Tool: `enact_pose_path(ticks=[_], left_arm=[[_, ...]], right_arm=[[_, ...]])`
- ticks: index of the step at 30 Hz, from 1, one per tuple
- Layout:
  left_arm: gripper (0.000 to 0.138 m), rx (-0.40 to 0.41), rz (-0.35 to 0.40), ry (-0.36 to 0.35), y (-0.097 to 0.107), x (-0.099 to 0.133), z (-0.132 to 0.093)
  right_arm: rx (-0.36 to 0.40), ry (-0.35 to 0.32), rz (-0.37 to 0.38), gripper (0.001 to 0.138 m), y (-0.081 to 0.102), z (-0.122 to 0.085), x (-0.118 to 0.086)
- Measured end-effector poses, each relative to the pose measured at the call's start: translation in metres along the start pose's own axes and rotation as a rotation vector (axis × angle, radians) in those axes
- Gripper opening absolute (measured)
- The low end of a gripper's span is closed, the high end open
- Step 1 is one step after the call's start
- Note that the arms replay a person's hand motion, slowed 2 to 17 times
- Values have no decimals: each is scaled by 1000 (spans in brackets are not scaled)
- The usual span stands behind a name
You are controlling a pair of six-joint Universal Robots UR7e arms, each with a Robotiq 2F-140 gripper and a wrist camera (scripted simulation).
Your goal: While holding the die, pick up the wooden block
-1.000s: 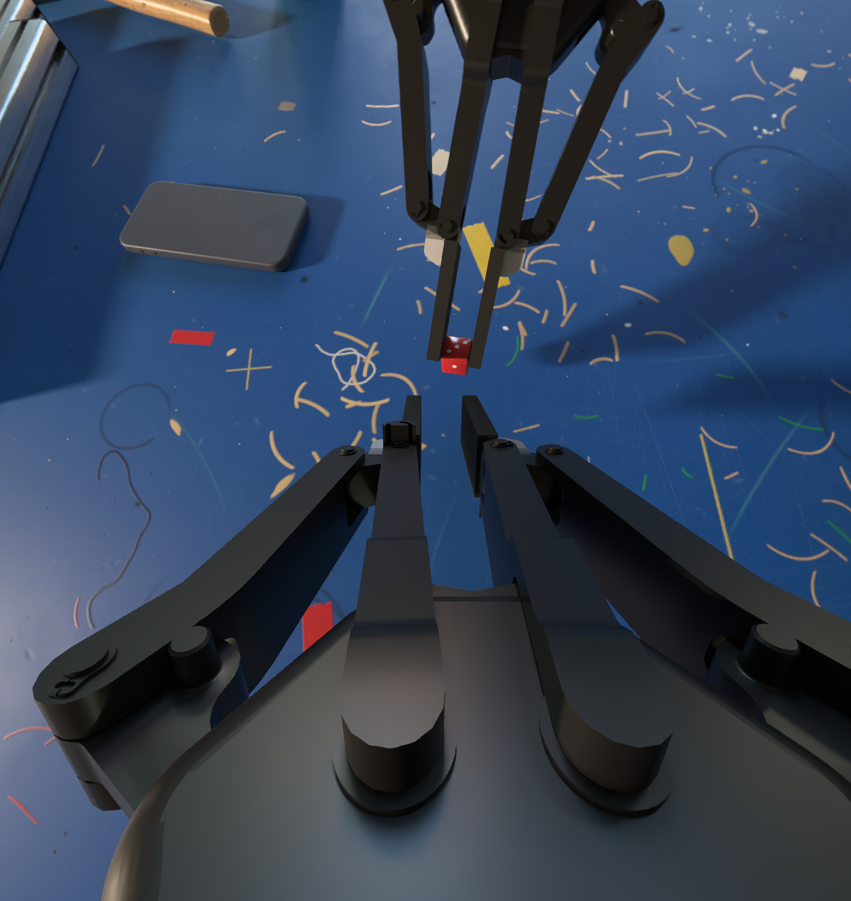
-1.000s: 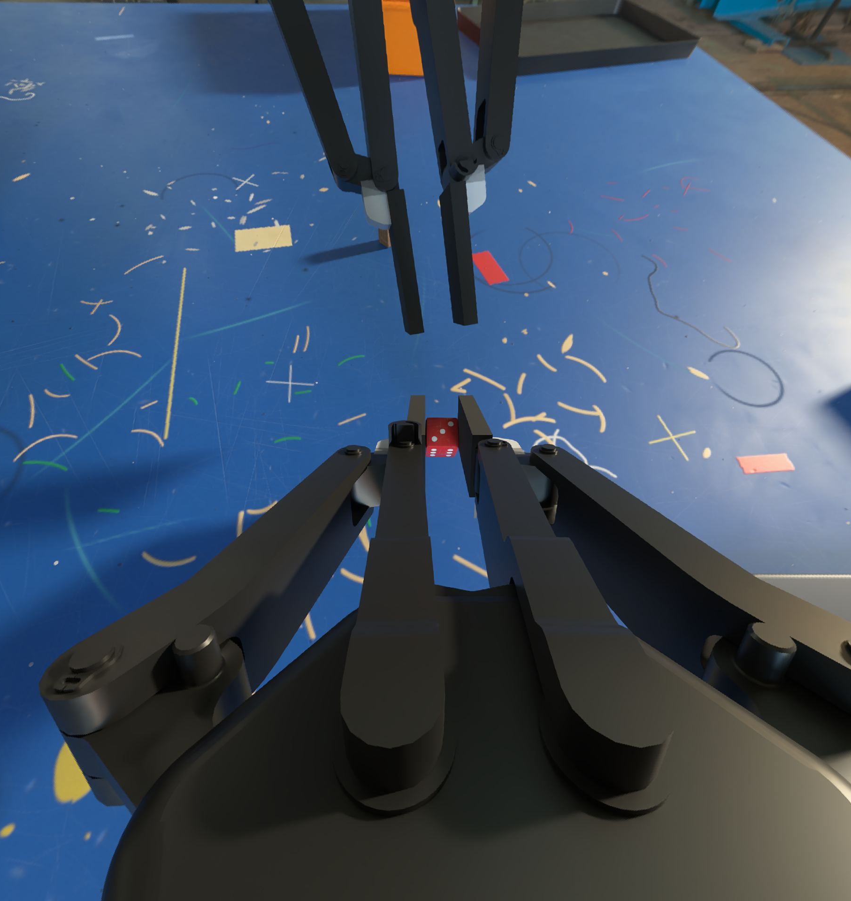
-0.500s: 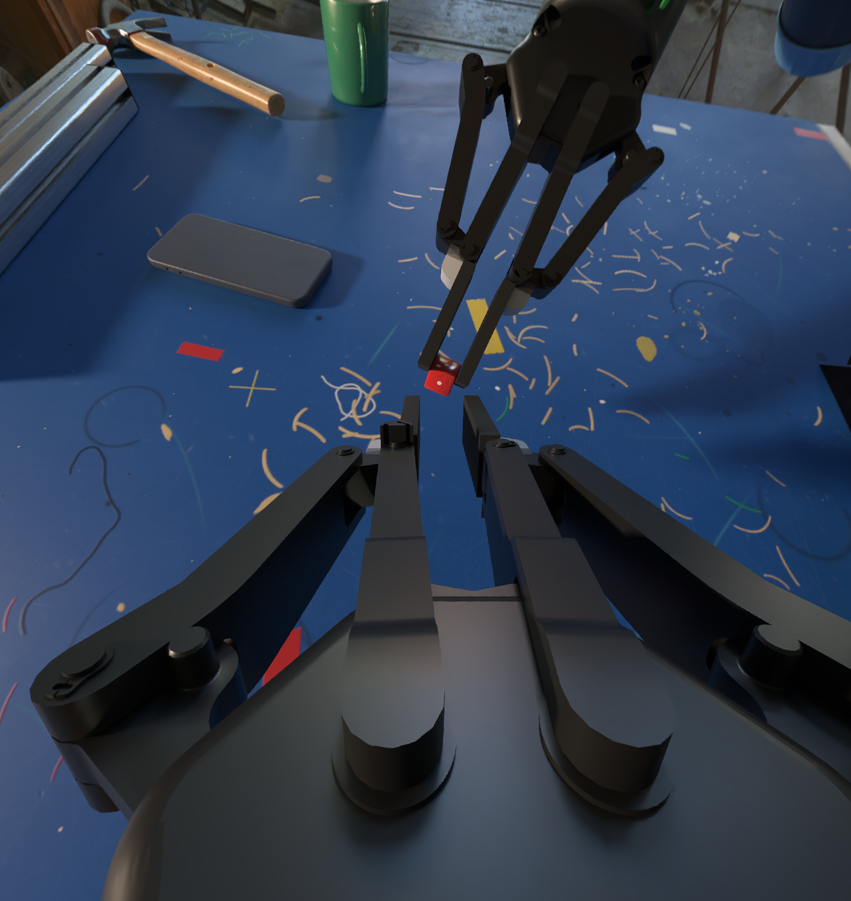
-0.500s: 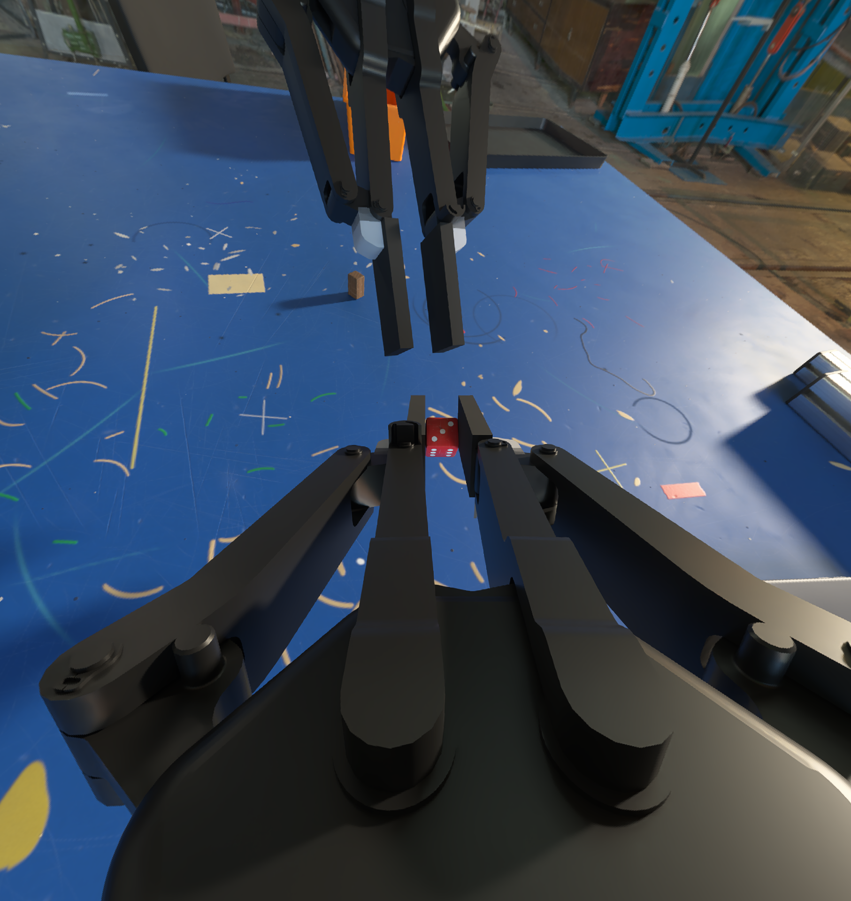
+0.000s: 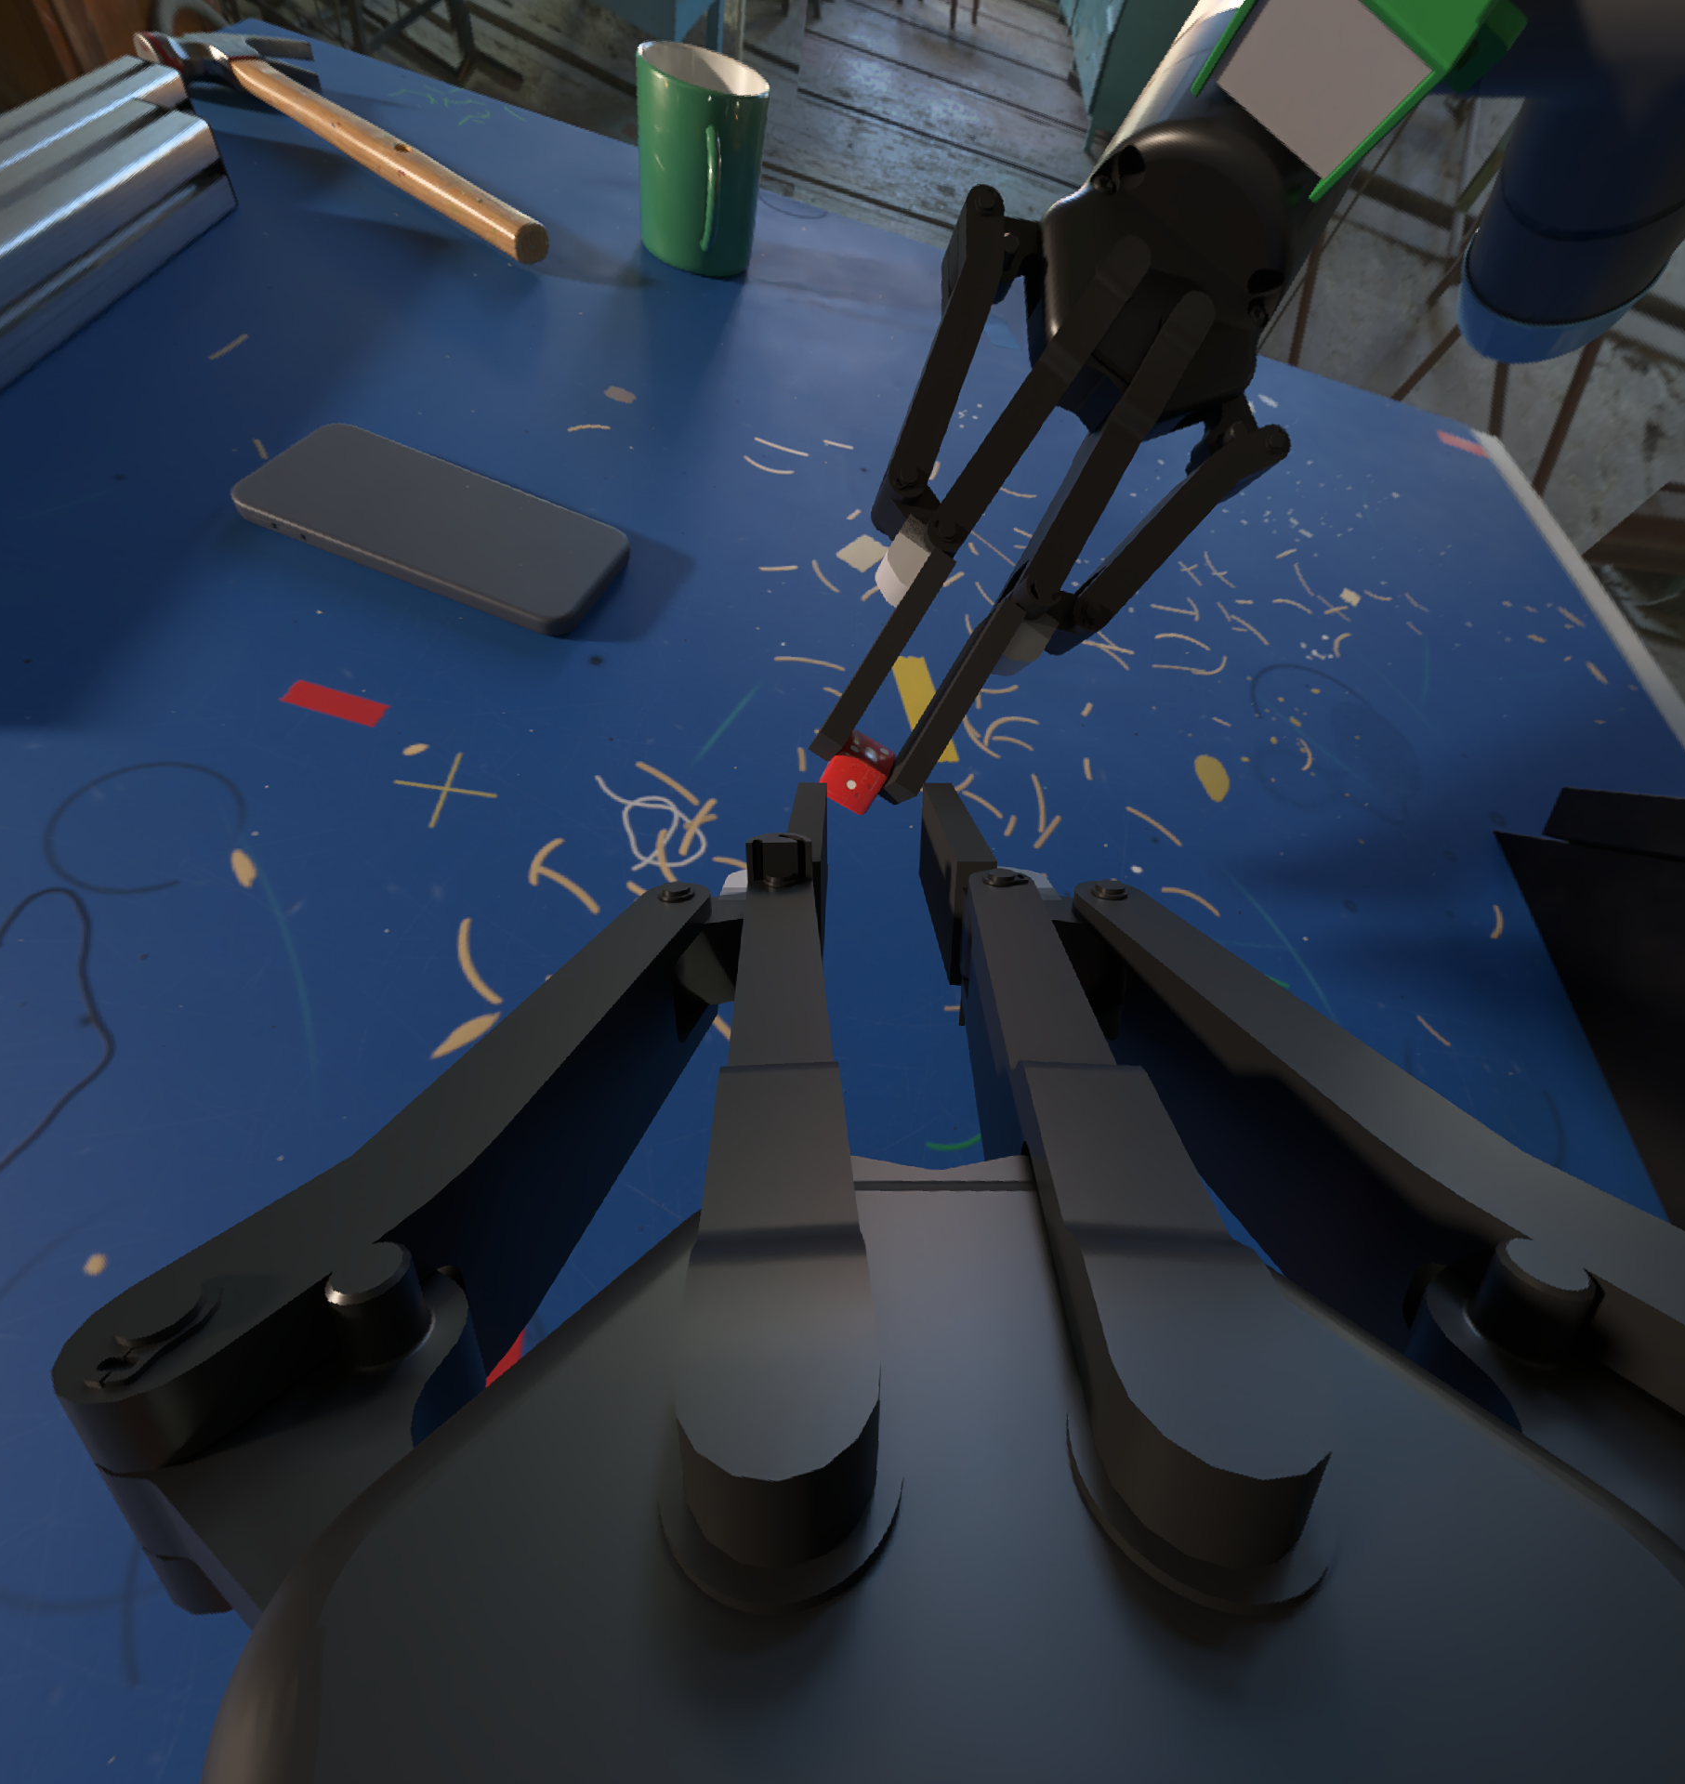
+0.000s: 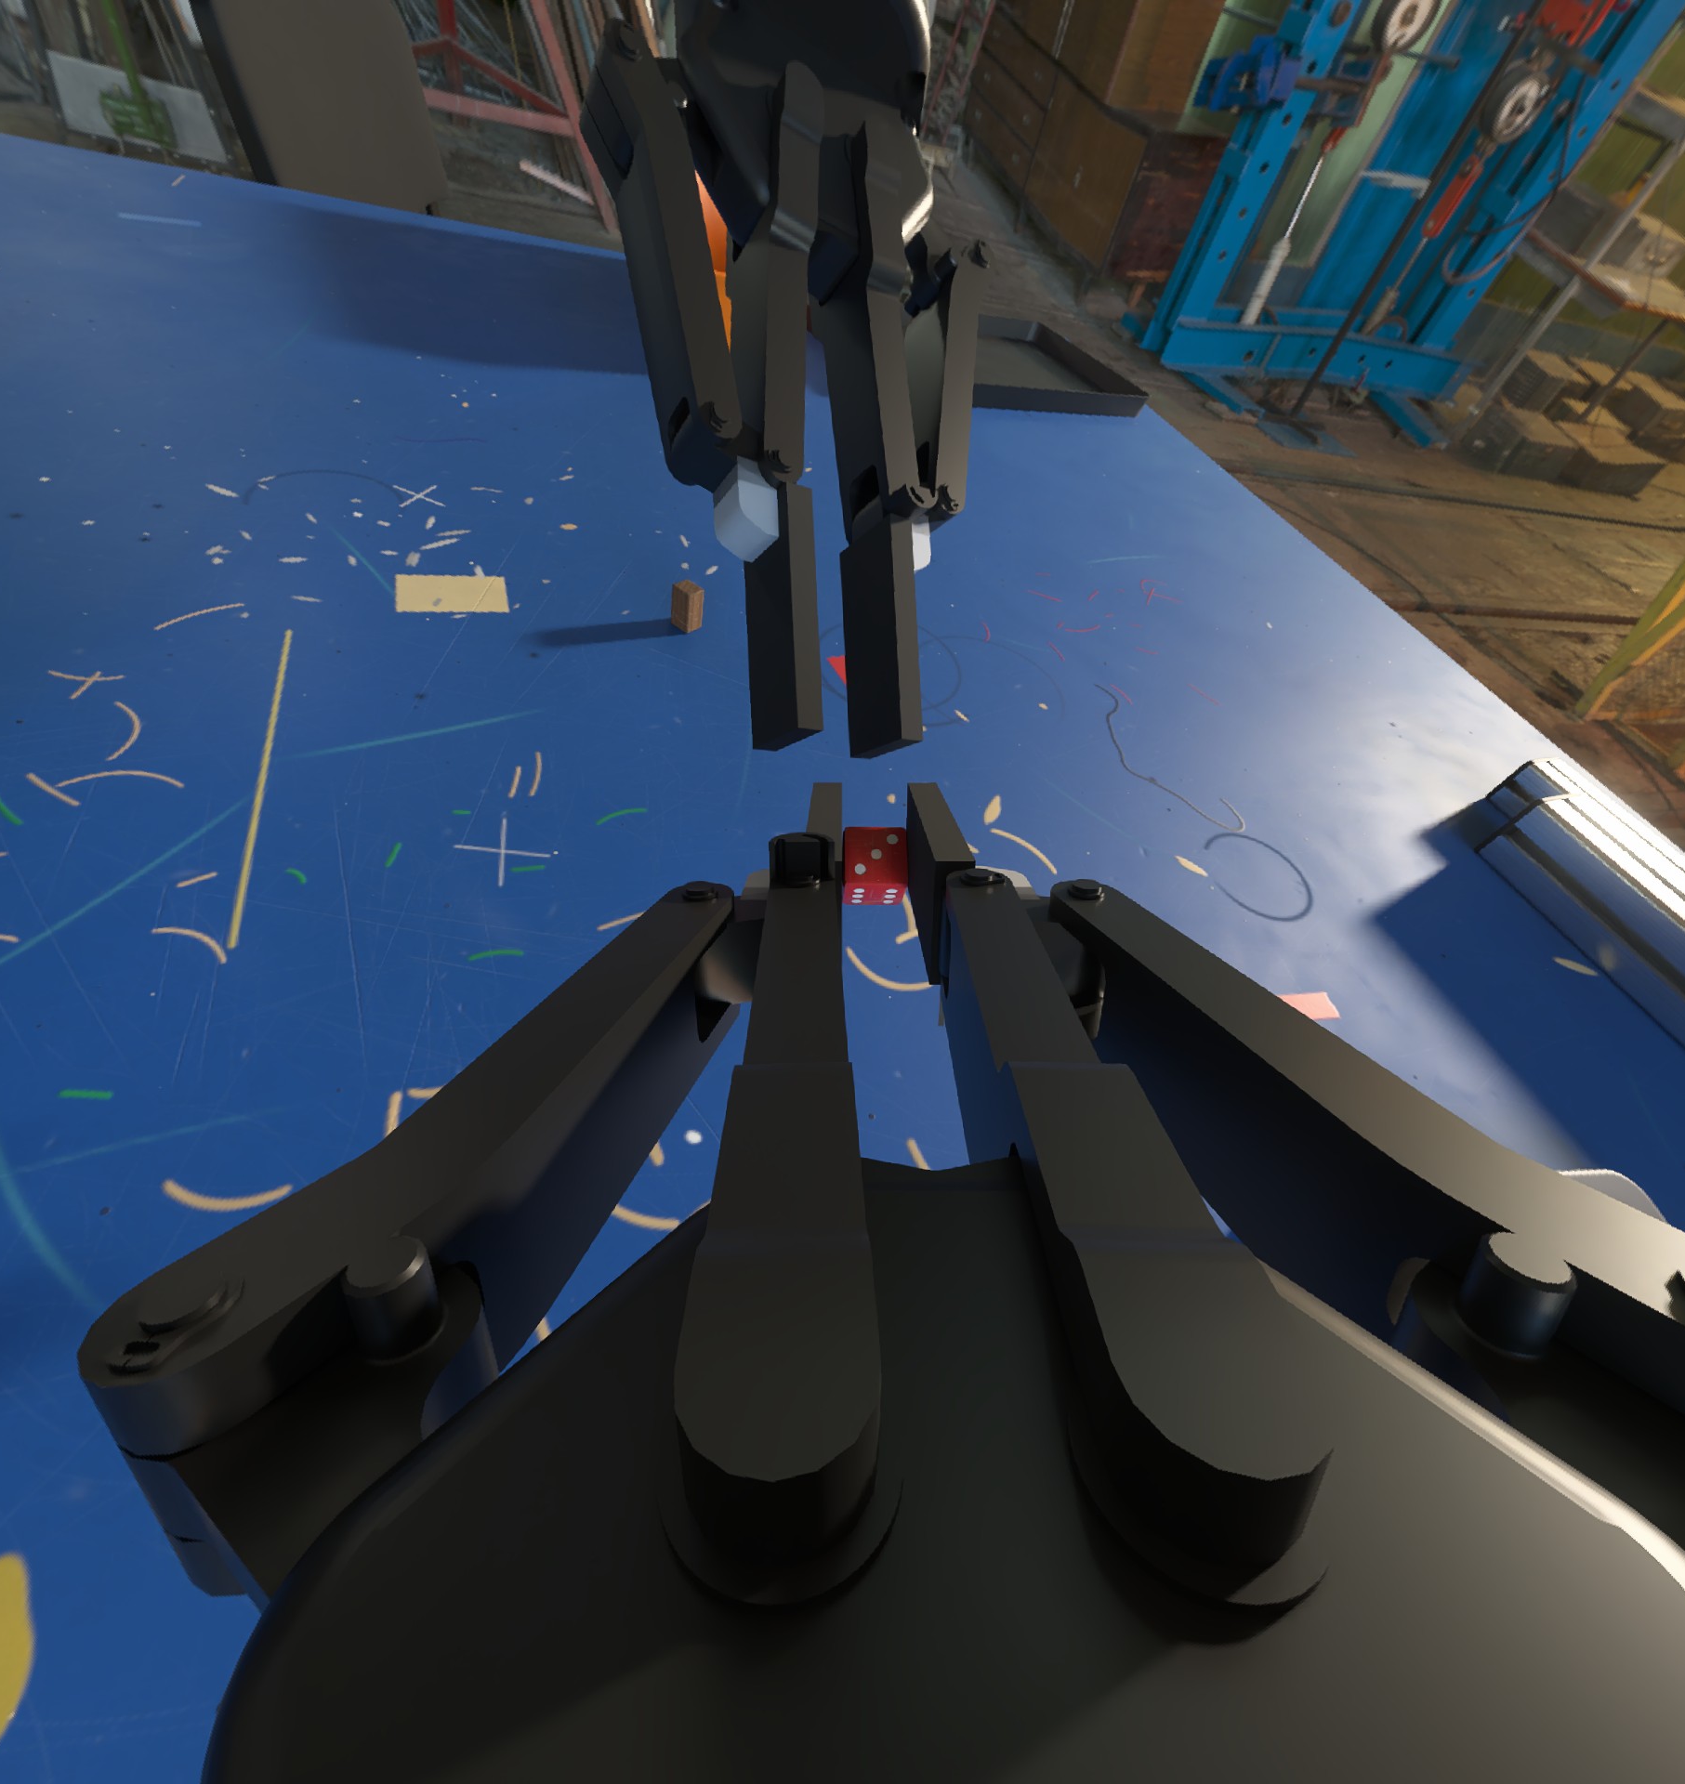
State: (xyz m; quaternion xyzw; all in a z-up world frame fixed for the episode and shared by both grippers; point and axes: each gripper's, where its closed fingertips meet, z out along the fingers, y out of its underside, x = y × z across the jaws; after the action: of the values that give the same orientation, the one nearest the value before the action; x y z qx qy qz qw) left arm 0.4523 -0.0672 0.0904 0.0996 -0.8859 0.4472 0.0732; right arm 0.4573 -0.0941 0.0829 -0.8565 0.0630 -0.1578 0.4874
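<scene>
Right gripper (image 6: 875,806) is clamped on the red die (image 6: 874,866), which sits pinched between the two fingertips, white pips showing, lifted clear of the blue table (image 6: 239,386). From the left wrist view the same die (image 5: 856,775) hangs at the tips of the right gripper (image 5: 862,772), just beyond the left gripper (image 5: 874,806) and nearly touching its tips.

Left gripper holds nothing; its fingers stand a little apart with a narrow gap. In the right wrist view it (image 6: 836,748) points down above the table, just past the die, fingers almost parallel.

Wooden block (image 6: 687,607) stands upright on the table, far of the die and to the left, beside the left gripper's fingers but lower and behind them, not touched by either gripper. A tan patch (image 6: 451,593) lies left of it. Block does not show in the left wrist view.

Also on the table: dark phone (image 5: 430,528) at far left, green mug (image 5: 701,159) at the far edge, hammer (image 5: 375,145) with wooden handle resting beside a metal rail (image 5: 66,232), black tray (image 6: 1060,376) far right.
</scene>
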Motion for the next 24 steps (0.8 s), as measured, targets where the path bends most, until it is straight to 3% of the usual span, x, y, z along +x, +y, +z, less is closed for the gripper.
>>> enact_pose_path(ticks=[16, 24], left_arm=[[21, 34, -70, 109, -5, 10, 9], [19, 36, -14, 94, -5, 12, 9]], right_arm=[[43, 5, -19, 18, -9, -4, -1], [46, 0, -20, 18, -9, -4, -3]])
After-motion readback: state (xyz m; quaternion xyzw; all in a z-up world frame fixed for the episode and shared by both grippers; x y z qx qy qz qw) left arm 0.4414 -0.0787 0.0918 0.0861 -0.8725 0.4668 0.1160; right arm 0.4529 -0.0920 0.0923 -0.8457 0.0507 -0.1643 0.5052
